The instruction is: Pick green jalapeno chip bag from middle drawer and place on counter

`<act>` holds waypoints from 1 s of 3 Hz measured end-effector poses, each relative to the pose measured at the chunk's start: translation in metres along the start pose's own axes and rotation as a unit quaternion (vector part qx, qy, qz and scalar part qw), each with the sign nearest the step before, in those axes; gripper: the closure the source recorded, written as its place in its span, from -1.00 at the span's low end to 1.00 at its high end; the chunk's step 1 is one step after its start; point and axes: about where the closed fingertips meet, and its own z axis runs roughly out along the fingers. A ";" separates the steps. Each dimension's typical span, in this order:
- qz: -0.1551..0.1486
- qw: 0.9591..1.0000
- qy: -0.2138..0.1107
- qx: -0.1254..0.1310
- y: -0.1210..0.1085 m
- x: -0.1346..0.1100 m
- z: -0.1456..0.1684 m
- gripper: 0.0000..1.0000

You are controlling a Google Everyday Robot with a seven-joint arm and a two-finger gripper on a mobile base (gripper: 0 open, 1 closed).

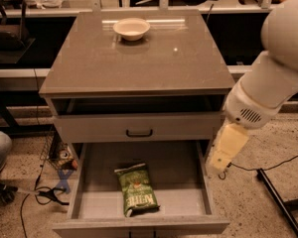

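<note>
Small crinkly green jalapeno chip bag (pixel 136 190) flat on the floor of the open grey middle drawer (pixel 188 202), lower centre, pale gripper (pixel 219 161) at right beside the drawer wall, open and empty, round white bowl (pixel 131 29) on the glossy grey-brown counter (pixel 139 68)

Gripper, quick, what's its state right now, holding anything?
Gripper: open, holding nothing; it hangs over the right wall of the middle drawer, apart from the green jalapeno chip bag.
</note>
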 end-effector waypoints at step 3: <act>0.089 0.994 -0.021 -0.056 0.008 -0.003 0.104 -1.00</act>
